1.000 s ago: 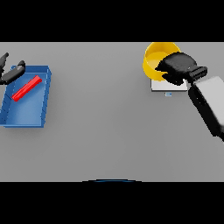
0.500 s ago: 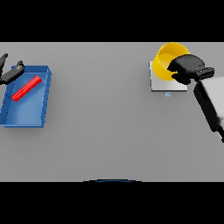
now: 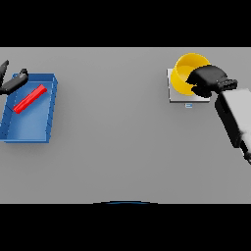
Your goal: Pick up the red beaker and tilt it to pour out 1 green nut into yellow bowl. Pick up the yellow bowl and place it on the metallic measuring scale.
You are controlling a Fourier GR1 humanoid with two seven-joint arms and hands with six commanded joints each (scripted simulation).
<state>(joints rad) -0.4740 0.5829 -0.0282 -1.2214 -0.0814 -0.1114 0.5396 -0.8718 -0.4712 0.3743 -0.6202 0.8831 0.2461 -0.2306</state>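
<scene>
At about nine o'clock on the grey table [image 3: 117,147] we see our left hand [image 3: 11,82] at the far left edge, its dark fingers straight and spread, holding nothing, hovering over the upper left corner of a blue tray [image 3: 49,112]. Inside that tray lies a red beaker [image 3: 29,98], on its side and slanted, its upper end toward one o'clock and its lower end toward seven. The hand is just beside the beaker's upper left; we cannot tell whether they touch.

The middle of the table lies between the tray and the things on the right, which are well apart from it.

At about two o'clock we find the metallic measuring scale [image 3: 175,96], a pale square plate with a small mark at its near edge. The yellow bowl [image 3: 185,74] sits over it, tilted so that its opening faces us, covering most of the plate's upper part. Our right hand [image 3: 210,80] comes in from four o'clock, its white forearm slanting up, and its dark fingers are curled round the bowl's right rim, clamped on it. We cannot make out any green nut inside the bowl.
</scene>
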